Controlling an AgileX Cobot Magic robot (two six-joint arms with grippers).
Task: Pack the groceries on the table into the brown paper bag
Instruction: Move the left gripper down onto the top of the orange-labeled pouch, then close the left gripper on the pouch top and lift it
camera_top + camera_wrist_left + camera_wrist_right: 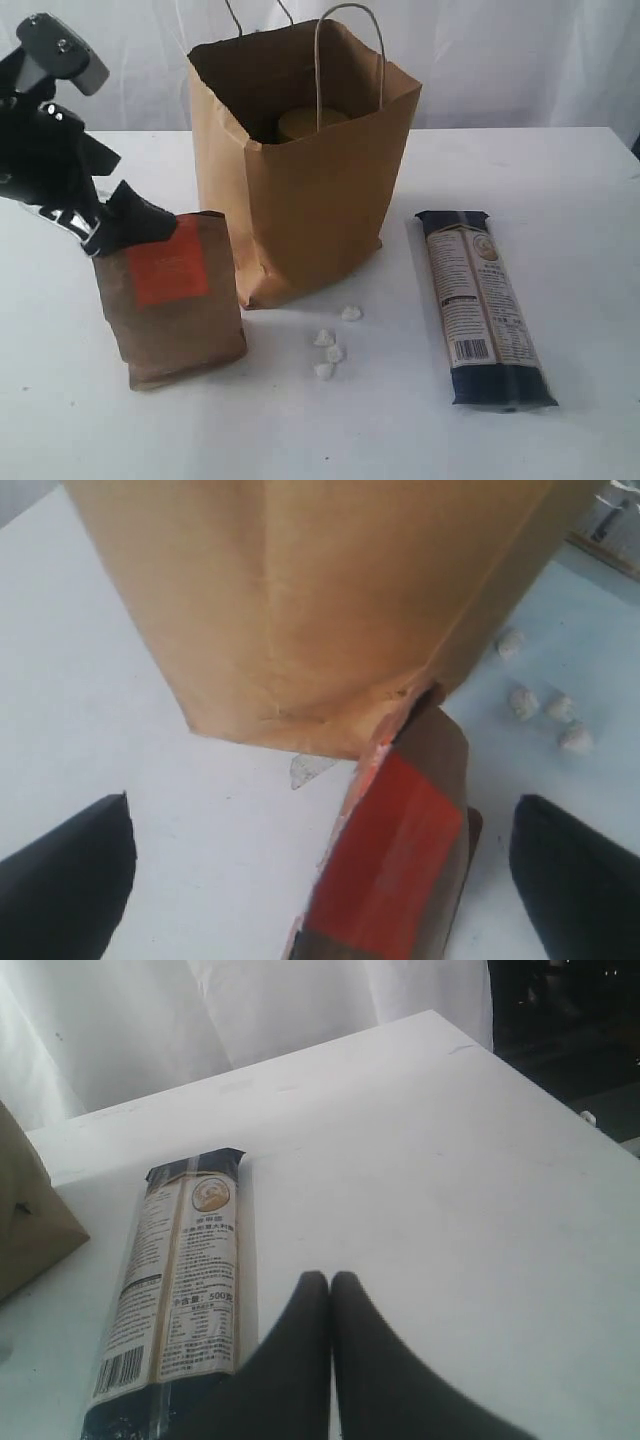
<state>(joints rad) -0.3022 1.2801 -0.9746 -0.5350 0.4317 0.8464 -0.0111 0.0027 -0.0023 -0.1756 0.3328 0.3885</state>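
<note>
My left gripper point(322, 810) is spread wide. The brown pouch point(400, 870) stands upright between its two fingers point(70, 880), and the wrist view shows a gap on each side. Just past the pouch, ahead of the fingertips, rises the wall of the brown paper bag point(300, 600) on the table point(120, 710). The print on the pouch's orange label point(168, 262) is too faint to read.

My right gripper point(331, 1285) is pressed together and pinches nothing. The long dark pasta packet point(185, 1280) lies flat just beside its tips. Its cream label shows a round emblem, a barcode and the figure 500.
</note>
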